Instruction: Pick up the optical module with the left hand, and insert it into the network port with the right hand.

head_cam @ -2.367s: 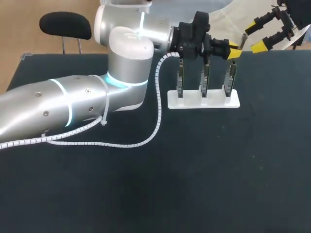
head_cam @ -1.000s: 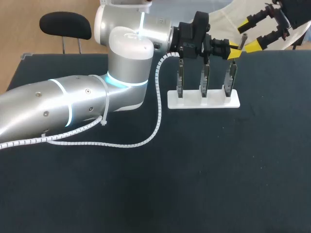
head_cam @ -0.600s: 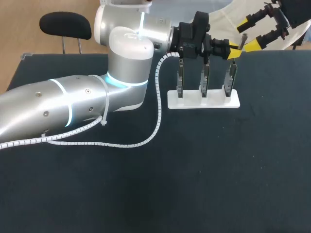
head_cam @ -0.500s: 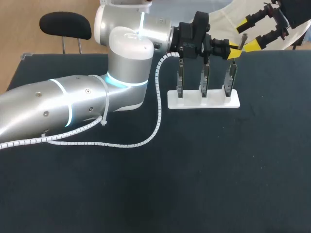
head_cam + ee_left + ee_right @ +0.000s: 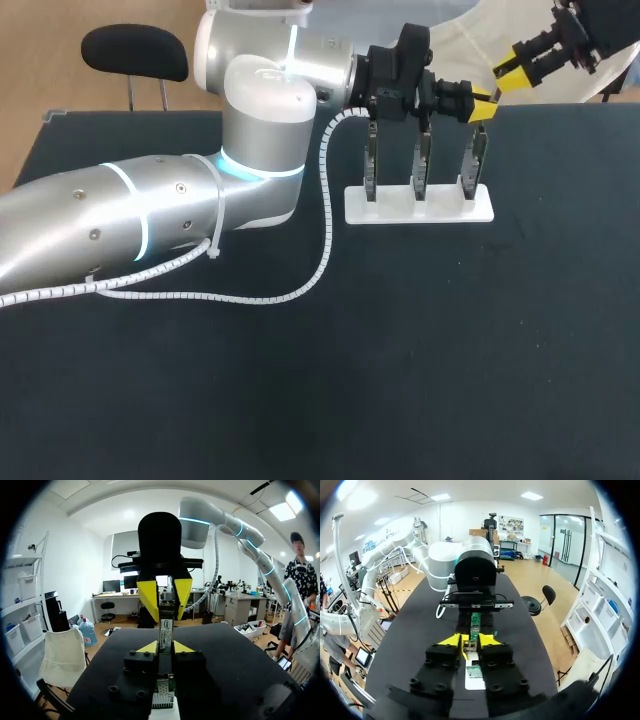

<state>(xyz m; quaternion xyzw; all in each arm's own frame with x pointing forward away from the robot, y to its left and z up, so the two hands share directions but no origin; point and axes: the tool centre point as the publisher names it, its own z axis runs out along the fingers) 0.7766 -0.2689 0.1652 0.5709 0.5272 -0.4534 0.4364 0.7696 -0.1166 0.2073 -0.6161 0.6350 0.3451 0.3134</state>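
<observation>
right gripper (image 5: 508, 66) just went from spread to pinched on the optical module (image 5: 165, 627), left gripper (image 5: 166, 647) also clamped on it, so looks like handover with 2 grips on 1 part.

Desk (image 5: 400, 380) matt black; stand (image 5: 440, 212) white; left arm (image 5: 90, 230) silver with a glowing cyan band; cable (image 5: 323, 215) white, spiral-wrapped; left tool (image 5: 484, 106) and right tool (image 5: 508, 68) black with yellow tips; module (image 5: 165, 627) grey with a white label.
</observation>
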